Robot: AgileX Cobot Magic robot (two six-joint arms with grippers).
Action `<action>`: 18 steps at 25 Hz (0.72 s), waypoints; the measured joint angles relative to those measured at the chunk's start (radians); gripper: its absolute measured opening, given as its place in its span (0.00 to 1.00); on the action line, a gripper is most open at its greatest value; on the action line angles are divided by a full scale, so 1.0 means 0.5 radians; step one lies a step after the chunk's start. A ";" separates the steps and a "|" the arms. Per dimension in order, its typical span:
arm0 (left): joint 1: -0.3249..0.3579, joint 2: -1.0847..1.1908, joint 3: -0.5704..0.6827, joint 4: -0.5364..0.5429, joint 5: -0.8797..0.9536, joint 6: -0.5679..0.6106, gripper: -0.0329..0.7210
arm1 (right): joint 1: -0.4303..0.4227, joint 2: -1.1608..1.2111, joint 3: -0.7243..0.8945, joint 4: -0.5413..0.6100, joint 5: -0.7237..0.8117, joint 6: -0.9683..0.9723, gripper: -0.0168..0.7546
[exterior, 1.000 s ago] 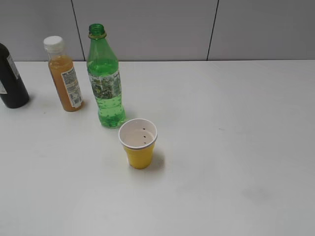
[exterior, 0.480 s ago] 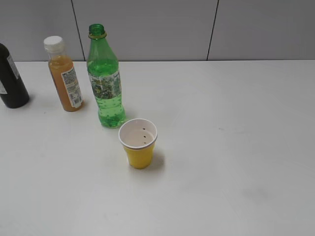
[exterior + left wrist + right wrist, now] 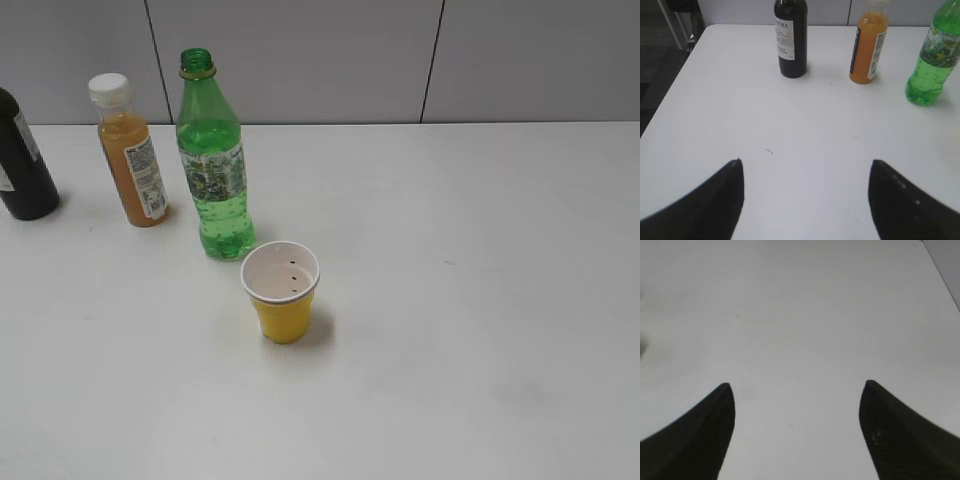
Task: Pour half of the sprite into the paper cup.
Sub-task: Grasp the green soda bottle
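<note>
We note the sprite [image 3: 213, 160] upright and uncapped toward the table's [image 3: 480, 300] back left, the paper cup [image 3: 281, 291] upright just in front of it to the right, apparently empty. Left gripper [image 3: 805, 200] and right gripper [image 3: 796, 430] both gape wide over bare table, holding nothing, neither near the bottle. In our judgement the reach comes first: the left is nearer, should take the sprite at the label, below the neck, clear of the orange juice bottle [image 3: 131, 150] beside it, squeezing lightly and keeping it vertical until over the cup.
</note>
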 joint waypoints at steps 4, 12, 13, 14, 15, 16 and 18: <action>0.000 0.000 0.000 0.000 0.000 0.000 0.82 | 0.000 0.000 0.000 0.000 0.000 0.000 0.78; 0.000 0.000 0.000 -0.026 -0.012 0.002 0.83 | 0.000 0.000 0.000 0.000 0.000 0.001 0.78; 0.000 0.000 -0.004 -0.043 -0.026 0.006 0.84 | 0.000 0.000 0.000 0.000 0.000 0.001 0.78; 0.000 0.004 -0.010 -0.055 -0.044 0.008 0.85 | 0.000 0.000 0.000 0.000 0.000 0.001 0.78; 0.000 0.013 -0.015 -0.066 -0.078 0.008 0.86 | 0.000 0.000 0.000 0.000 0.000 0.001 0.78; 0.000 0.027 -0.022 -0.070 -0.132 0.012 0.86 | 0.000 0.000 0.000 0.000 0.000 0.001 0.78; 0.000 0.076 -0.024 -0.075 -0.263 0.051 0.87 | 0.000 0.000 0.000 0.000 0.000 0.001 0.78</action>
